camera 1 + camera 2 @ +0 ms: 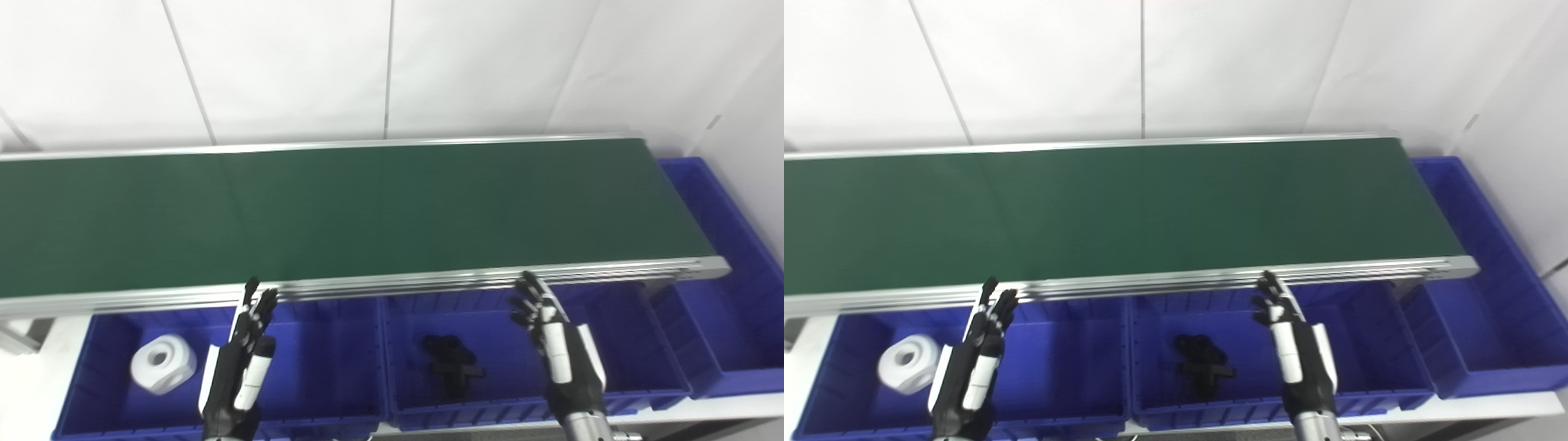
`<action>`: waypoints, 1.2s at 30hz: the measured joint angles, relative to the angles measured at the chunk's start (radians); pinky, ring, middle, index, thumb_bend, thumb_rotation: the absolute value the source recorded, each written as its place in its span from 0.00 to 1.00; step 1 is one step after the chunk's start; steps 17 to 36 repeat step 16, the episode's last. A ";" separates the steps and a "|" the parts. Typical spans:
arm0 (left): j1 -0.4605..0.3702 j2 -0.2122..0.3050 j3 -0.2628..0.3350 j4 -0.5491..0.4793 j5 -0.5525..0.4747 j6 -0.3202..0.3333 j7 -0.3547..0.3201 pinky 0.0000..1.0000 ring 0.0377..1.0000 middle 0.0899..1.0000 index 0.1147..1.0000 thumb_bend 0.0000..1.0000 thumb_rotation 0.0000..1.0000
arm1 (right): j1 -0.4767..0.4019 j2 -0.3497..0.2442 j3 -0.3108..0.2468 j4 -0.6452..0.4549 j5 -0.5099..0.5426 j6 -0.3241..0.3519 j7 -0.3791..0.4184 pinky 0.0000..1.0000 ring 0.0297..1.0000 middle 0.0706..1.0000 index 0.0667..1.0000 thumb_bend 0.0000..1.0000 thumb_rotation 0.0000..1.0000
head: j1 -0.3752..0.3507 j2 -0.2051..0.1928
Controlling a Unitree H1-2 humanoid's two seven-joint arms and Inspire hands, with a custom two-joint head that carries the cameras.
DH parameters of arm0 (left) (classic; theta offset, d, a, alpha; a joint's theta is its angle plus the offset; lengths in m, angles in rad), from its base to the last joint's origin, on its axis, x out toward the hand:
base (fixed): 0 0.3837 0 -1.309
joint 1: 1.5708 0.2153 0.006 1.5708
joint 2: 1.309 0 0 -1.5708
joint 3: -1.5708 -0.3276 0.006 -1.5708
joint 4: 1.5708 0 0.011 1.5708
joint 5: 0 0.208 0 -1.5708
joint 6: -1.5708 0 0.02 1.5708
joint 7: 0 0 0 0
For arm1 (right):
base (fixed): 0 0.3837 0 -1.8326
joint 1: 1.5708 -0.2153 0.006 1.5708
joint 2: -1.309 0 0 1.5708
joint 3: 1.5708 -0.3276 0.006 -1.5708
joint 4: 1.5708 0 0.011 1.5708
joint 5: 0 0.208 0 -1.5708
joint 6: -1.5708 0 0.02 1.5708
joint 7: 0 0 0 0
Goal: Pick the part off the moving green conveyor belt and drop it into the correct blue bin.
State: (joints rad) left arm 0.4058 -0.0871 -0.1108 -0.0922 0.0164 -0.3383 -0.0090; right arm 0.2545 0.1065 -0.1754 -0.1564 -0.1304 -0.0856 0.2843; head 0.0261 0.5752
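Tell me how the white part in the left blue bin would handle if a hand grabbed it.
The white part looks like a solid, chunky block with a round hole, so it is probably stiff. Its flattened faces suggest it would sit rather than roll. The smooth, glossy-looking surface might slip in the left hand, which is open beside it.

You have the green conveyor belt (367, 208) running just beyond the fingertips of both hands, its silver near rail (429, 282) closest to them. Under the left hand (239, 367) and right hand (560, 352), blue bins (343, 398) sit on the white table (30, 380).
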 measured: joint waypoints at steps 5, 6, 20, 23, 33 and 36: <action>0.000 -0.030 -0.029 0.000 0.050 -0.072 0.011 1.00 0.96 0.91 0.98 0.84 0.81 | -0.014 -0.068 0.075 0.059 0.020 -0.181 -0.028 0.91 0.93 0.97 0.97 0.70 1.00 | 0.049 -0.020; 0.000 -0.036 -0.033 0.000 0.055 -0.077 0.012 1.00 0.96 0.91 0.98 0.84 0.81 | -0.017 -0.076 0.084 0.064 0.023 -0.205 -0.036 0.91 0.93 0.98 0.97 0.70 1.00 | 0.049 -0.020; -0.001 -0.037 -0.040 0.006 0.077 -0.077 0.015 0.99 0.94 0.89 0.97 0.87 0.80 | -0.006 -0.120 0.150 0.112 0.003 -0.237 -0.119 0.93 0.94 1.00 1.00 0.78 1.00 | 0.063 -0.049; -0.001 -0.037 -0.040 0.006 0.077 -0.077 0.015 0.99 0.94 0.89 0.97 0.87 0.80 | -0.006 -0.120 0.150 0.112 0.003 -0.237 -0.119 0.93 0.94 1.00 1.00 0.78 1.00 | 0.063 -0.049; -0.001 -0.037 -0.040 0.006 0.077 -0.077 0.015 0.99 0.94 0.89 0.97 0.87 0.80 | -0.006 -0.120 0.150 0.112 0.003 -0.237 -0.119 0.93 0.94 1.00 1.00 0.78 1.00 | 0.063 -0.049; -0.001 -0.037 -0.040 0.006 0.077 -0.077 0.015 0.99 0.94 0.89 0.97 0.87 0.80 | -0.006 -0.120 0.150 0.112 0.003 -0.237 -0.119 0.93 0.94 1.00 1.00 0.78 1.00 | 0.063 -0.049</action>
